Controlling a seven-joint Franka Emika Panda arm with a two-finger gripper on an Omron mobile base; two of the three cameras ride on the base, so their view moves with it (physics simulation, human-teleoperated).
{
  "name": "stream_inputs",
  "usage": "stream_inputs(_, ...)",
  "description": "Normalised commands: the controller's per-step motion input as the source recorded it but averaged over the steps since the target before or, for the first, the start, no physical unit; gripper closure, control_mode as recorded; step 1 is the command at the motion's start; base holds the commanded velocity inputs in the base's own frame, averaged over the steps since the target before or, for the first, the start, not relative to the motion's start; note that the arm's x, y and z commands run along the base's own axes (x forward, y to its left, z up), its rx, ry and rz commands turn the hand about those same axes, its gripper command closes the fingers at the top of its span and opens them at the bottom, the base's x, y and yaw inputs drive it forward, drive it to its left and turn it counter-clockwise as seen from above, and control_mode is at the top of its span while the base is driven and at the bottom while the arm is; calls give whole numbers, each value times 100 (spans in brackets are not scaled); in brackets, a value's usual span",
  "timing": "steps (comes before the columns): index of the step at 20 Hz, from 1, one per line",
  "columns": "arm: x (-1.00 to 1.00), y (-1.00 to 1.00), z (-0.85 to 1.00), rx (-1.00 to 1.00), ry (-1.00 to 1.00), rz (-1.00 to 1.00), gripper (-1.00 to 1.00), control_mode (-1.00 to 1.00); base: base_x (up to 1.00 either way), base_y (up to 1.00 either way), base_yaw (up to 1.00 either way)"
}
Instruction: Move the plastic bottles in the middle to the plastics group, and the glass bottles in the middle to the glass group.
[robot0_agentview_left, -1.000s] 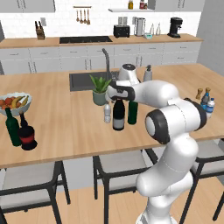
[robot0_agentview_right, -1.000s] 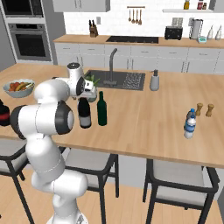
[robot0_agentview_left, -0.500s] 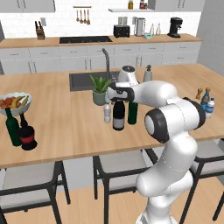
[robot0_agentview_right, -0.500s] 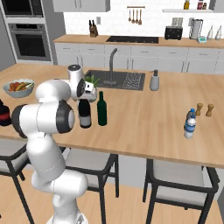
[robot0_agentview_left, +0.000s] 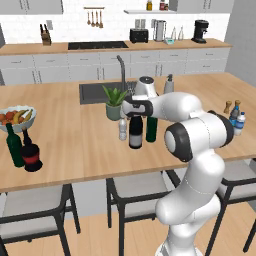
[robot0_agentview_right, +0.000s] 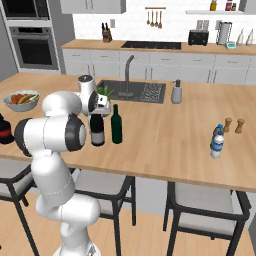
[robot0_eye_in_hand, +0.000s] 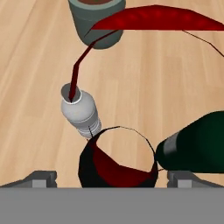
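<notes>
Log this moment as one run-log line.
tool: open, straddling neck of tall dark wine bottle with red foil | not gripped yet | small clear plastic bottle, shorter dark green glass bottle beside it on wooden counter

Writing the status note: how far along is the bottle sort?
Done: nothing yet. The wine bottle, green bottle and small clear plastic bottle all stand mid-counter.
In hand: the gripper sits over the wine bottle's red top, jaws open either side, not closed.
Left: both glass bottles go to the glass group at the left, the plastic one to the plastics group at the right.
</notes>
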Motion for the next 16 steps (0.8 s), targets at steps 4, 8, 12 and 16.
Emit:
stream_inputs(4,4,0,0,0,0,0,-100,-100,0,0,0)
stream_inputs(8,5,0,0,0,0,-4,-100,-100,0,0,0)
stream_inputs(12,5,0,0,0,-3,-7,-100,-100,0,0,0)
stream_inputs(16,0,0,0,0,-1,-7,-100,-100,0,0,0)
